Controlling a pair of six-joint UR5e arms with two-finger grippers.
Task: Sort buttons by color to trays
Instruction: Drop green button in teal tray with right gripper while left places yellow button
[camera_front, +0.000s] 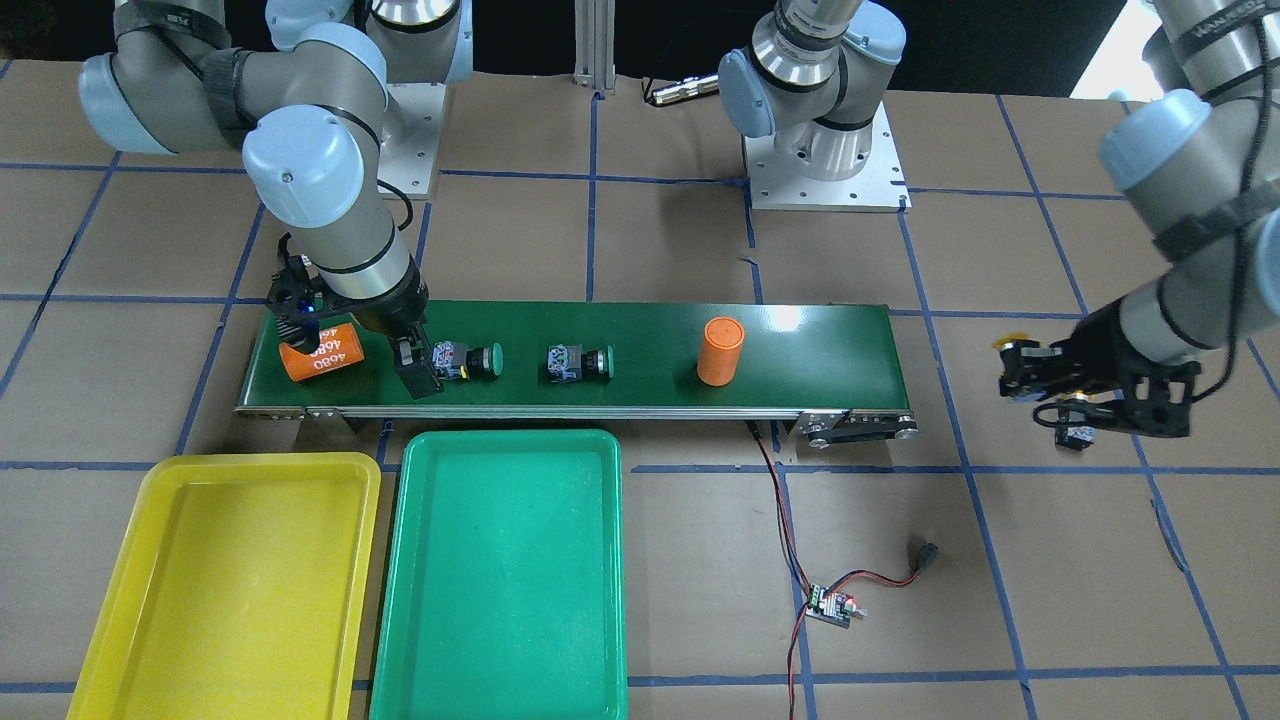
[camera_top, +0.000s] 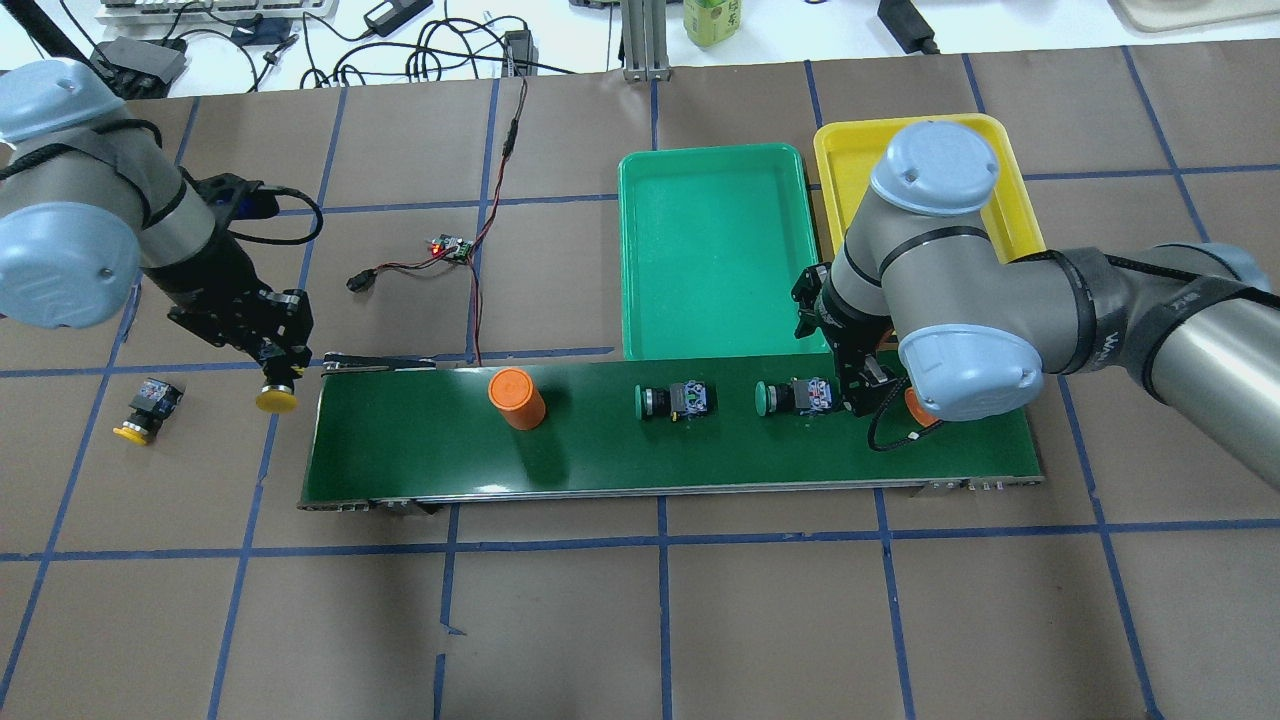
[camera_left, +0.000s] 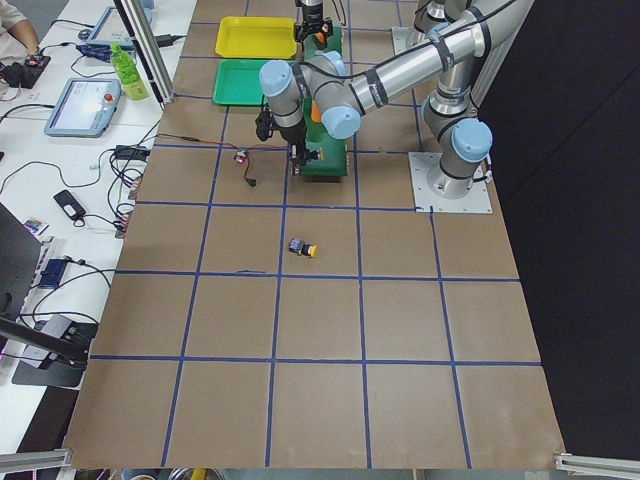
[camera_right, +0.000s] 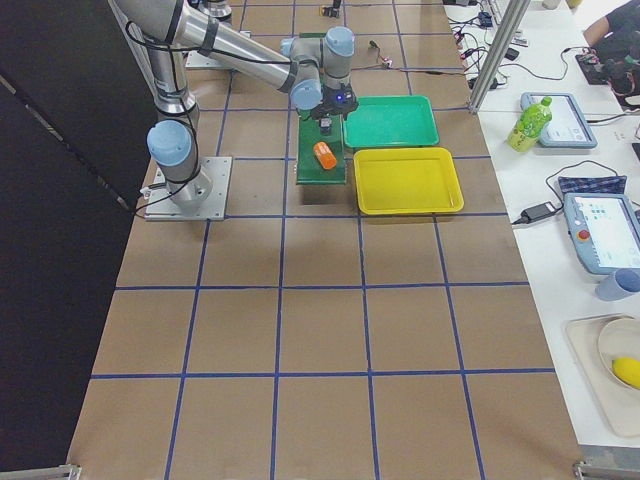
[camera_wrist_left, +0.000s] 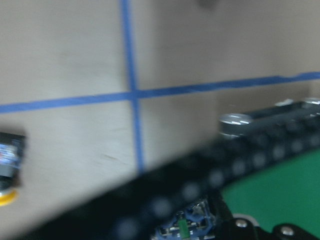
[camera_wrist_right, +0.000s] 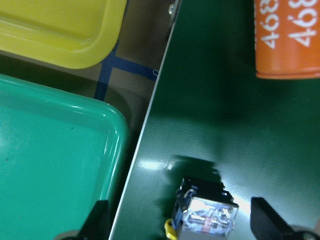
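Two green-capped buttons lie on the dark belt (camera_front: 800, 350): one (camera_front: 468, 360) near its end, one (camera_front: 578, 362) mid-belt. My right gripper (camera_wrist_right: 181, 222) is open and hangs just above the end button (camera_wrist_right: 205, 215), one finger on each side. My left gripper (camera_top: 275, 365) is off the belt's other end, shut on a yellow-capped button (camera_top: 277, 399) held above the table. A second yellow-capped button (camera_top: 145, 408) lies on the brown table beside it. The yellow tray (camera_front: 230, 590) and the green tray (camera_front: 505, 570) sit side by side with nothing in them.
An orange cylinder (camera_front: 719, 351) stands upright on the belt. Another orange cylinder (camera_front: 320, 355) lies on its side under the right wrist. A small circuit board (camera_front: 832, 605) with red and black wires lies on the table. A person's hand shows at a side desk.
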